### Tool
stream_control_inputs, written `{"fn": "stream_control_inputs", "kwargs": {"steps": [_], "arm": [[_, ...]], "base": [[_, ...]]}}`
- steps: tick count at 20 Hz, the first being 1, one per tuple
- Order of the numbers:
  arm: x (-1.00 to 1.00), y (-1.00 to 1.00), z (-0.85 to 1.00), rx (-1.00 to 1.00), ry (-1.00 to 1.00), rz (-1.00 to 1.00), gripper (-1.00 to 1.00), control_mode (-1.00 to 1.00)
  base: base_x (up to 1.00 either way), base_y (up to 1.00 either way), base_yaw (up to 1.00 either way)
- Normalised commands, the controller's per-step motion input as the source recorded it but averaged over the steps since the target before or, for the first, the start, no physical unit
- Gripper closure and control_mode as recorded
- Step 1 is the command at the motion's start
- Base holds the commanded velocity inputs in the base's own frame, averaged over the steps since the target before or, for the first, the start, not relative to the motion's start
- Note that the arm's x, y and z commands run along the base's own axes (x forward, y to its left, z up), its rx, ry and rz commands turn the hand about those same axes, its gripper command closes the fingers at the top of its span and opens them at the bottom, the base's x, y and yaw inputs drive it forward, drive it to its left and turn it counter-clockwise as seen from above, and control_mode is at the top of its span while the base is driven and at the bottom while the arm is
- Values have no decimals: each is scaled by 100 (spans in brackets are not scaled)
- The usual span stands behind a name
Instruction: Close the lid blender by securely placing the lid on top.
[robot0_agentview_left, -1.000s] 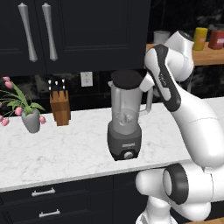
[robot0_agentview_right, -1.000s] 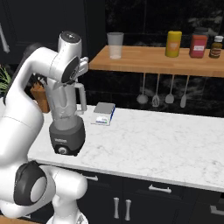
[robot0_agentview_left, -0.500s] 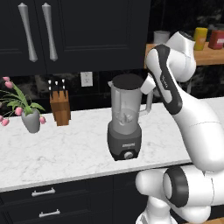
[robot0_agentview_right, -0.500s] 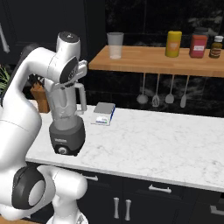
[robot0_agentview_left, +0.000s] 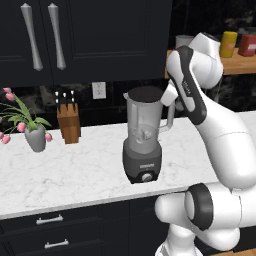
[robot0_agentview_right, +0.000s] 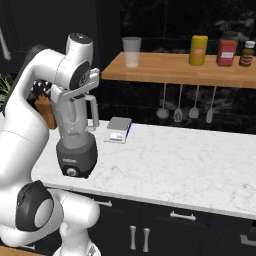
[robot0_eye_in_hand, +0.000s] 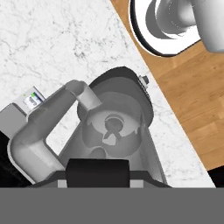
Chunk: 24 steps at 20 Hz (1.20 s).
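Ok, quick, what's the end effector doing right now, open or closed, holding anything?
End effector: looks closed on the lid, holding it at the mouth of the blender.

The left base view looks forward and down from behind the arm's left, the arm rising at its lower right, the blender (robot0_agentview_left: 144, 137) mid-frame on the marble counter (robot0_agentview_left: 75, 165). The right base view looks from behind the arm's right, the arm at its left, and takes in the same blender (robot0_agentview_right: 76, 137) and counter (robot0_agentview_right: 190, 165), plus a wooden shelf (robot0_agentview_right: 175, 72). The hand view sits close above, looking straight down into the blender (robot0_eye_in_hand: 114, 131) jar just beyond the jaws.
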Motion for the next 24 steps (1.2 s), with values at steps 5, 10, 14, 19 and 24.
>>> {"fn": "stream_control_inputs", "kwargs": {"steps": [5,10,14,19,24], "arm": [[-11,0,-2,0,4,0,100,-100],[-10,-3,-21,0,0,0,100,-100],[-6,-11,-36,0,0,0,100,-100],[0,-11,-36,0,0,0,100,-100],[0,-8,-28,0,0,0,100,-100]], "base": [[0,0,0],[0,0,0],[0,0,0],[0,0,0],[0,0,0]]}}
